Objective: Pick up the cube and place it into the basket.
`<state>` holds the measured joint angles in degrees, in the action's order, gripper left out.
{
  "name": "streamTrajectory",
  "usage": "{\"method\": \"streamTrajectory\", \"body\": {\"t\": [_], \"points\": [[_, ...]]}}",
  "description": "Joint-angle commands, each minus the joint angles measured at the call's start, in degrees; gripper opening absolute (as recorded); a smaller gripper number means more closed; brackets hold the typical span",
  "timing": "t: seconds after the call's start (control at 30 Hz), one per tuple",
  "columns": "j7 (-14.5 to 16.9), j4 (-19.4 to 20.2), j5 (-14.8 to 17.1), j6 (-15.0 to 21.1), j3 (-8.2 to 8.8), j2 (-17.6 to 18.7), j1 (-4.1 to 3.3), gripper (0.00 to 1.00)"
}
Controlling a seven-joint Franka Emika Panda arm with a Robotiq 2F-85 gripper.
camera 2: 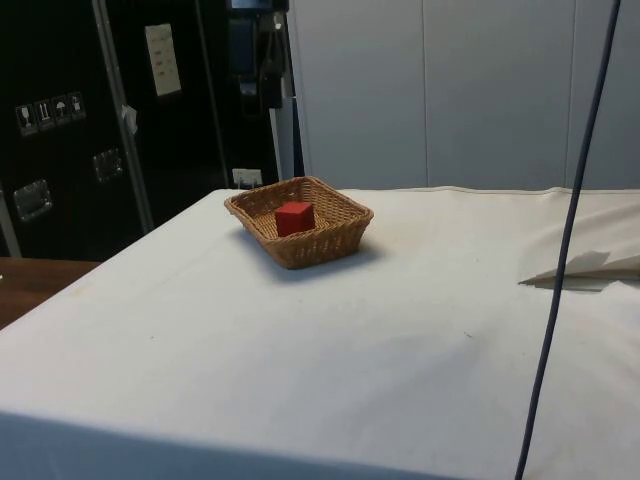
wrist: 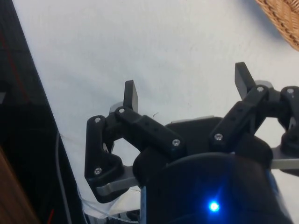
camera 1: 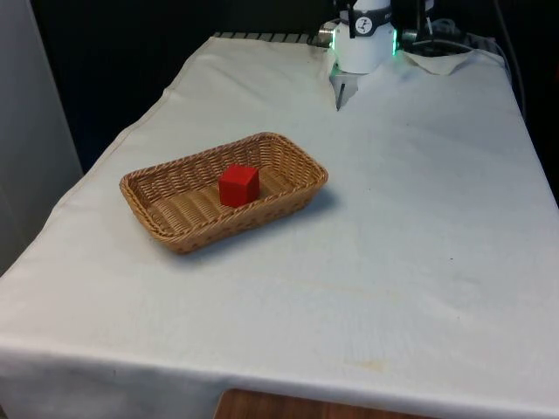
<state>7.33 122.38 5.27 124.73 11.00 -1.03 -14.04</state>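
A red cube [camera 1: 238, 185] rests inside a woven wicker basket [camera 1: 288, 154] on the white cloth, left of the table's middle in the front view. From the side view the cube [camera 2: 295, 217] sits in the basket [camera 2: 336, 234] toward the table's far part. My gripper [wrist: 187, 90] hangs open above bare cloth, its two black fingers [wrist: 131, 95] wide apart with nothing between them. A corner of the basket [wrist: 283, 19] shows at the edge of the wrist view, well away from the fingers.
The robot base [camera 1: 362, 44] stands at the table's far end. A cable [camera 2: 563, 255] hangs across the side view's right. The table's edge and dark floor [wrist: 28, 116] lie close beside the gripper.
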Motion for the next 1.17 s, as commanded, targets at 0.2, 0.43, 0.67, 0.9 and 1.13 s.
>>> {"method": "streamTrajectory", "body": {"t": [0.2,0.43,0.67,0.9,1.13], "points": [[-2.98,0.06,-1.2,-0.11,0.0,-0.06,0.17,1.0],[-5.67,-0.23,-3.15,-0.63,0.06,0.17,0.34,1.0],[-8.25,-0.34,-5.73,-1.09,0.06,0.29,0.57,1.0],[-10.77,-0.29,-8.37,-1.26,0.11,0.52,0.74,1.0],[-12.38,-0.17,-9.45,-1.15,0.06,0.63,0.69,1.0]]}}
